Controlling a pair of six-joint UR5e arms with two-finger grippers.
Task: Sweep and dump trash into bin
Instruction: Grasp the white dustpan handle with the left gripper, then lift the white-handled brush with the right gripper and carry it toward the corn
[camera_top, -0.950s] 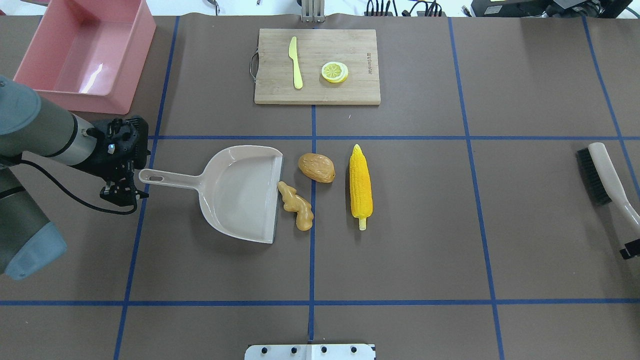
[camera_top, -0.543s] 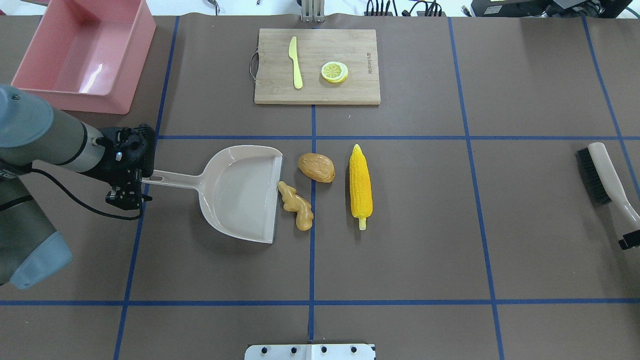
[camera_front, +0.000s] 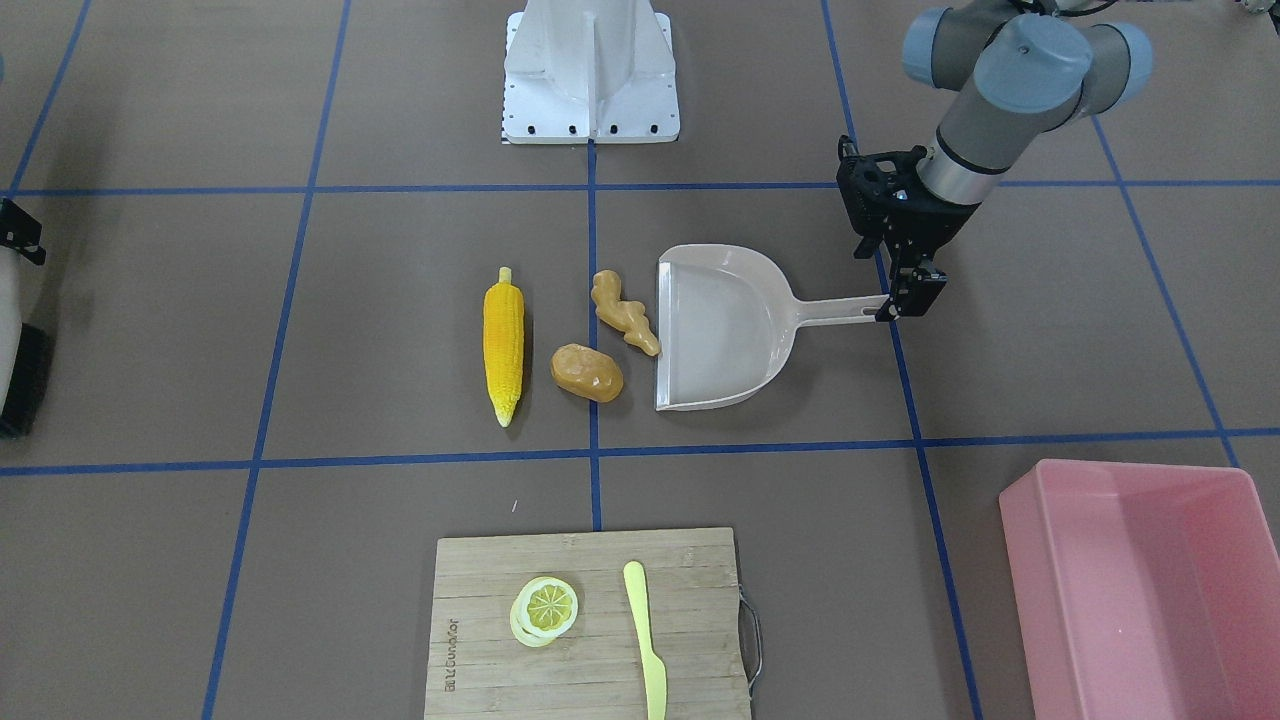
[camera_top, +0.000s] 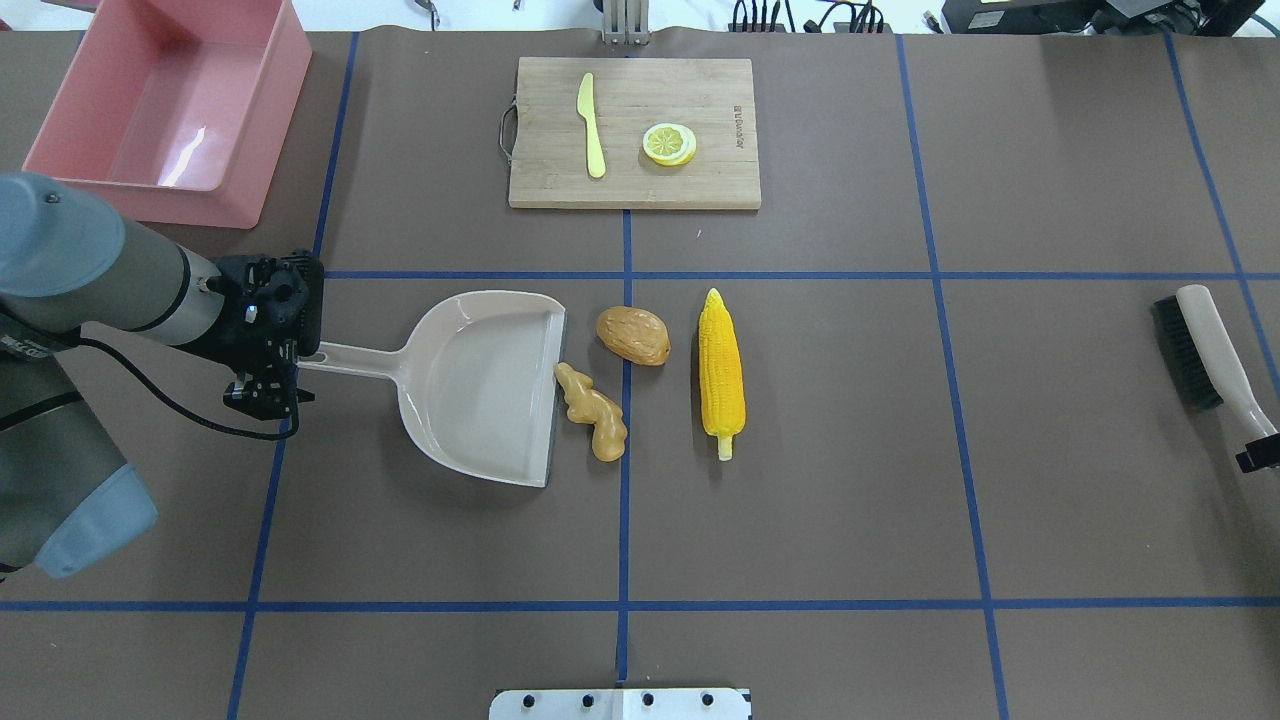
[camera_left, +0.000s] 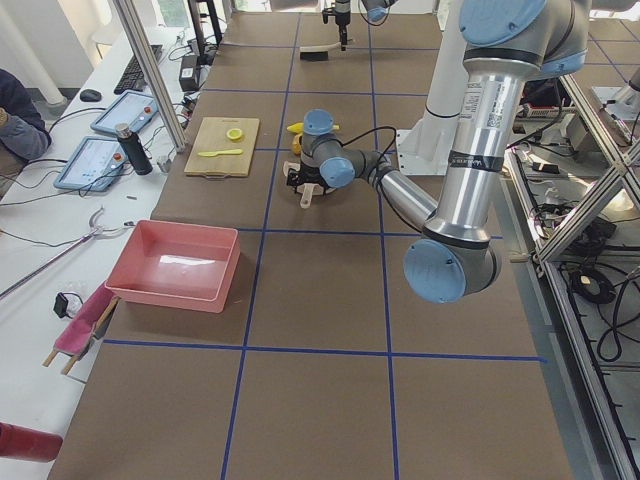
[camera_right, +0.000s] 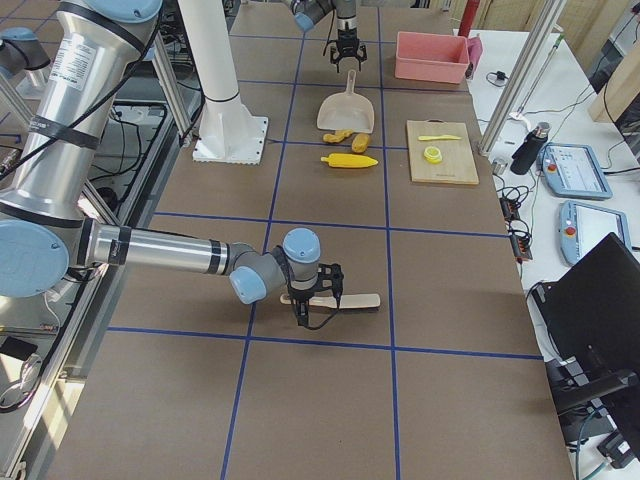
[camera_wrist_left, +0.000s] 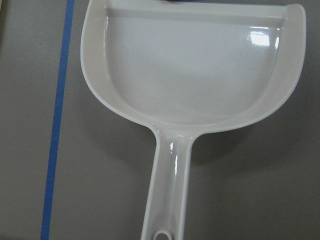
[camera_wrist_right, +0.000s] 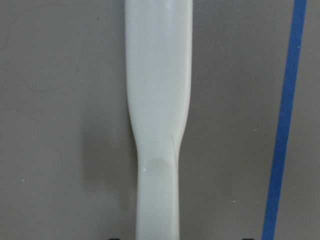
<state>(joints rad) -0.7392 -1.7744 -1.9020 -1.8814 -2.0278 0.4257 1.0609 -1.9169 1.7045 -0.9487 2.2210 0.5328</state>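
**STATION STATE: BOTH GRIPPERS OPEN, TRASH ON TABLE**

Positions follow the overhead view, left to right.

1. Upper left corner: the pink bin (camera_top: 265, 160) stands open side up.
2. Left of centre: the left gripper (camera_top: 283, 360) sits over the handle end of the dustpan (camera_top: 480, 390). Its jaws are parted above the handle, not touching it. The dustpan lies flat with its mouth facing right.
3. Centre: the ginger root (camera_top: 592, 412) lies against the dustpan lip. The potato (camera_top: 633, 335) lies near the lip's upper end, and the corn cob (camera_top: 721, 370) lies just right of it. All three rest on the table, well apart from the bin.
4. Top centre: the cutting board (camera_top: 690, 90) carries a knife (camera_top: 590, 125) and a lemon slice (camera_top: 669, 143).
5. Right edge: the brush (camera_top: 1215, 350) lies flat. The right gripper (camera_right: 318, 297) straddles its handle, fingers closing but still clear of it.
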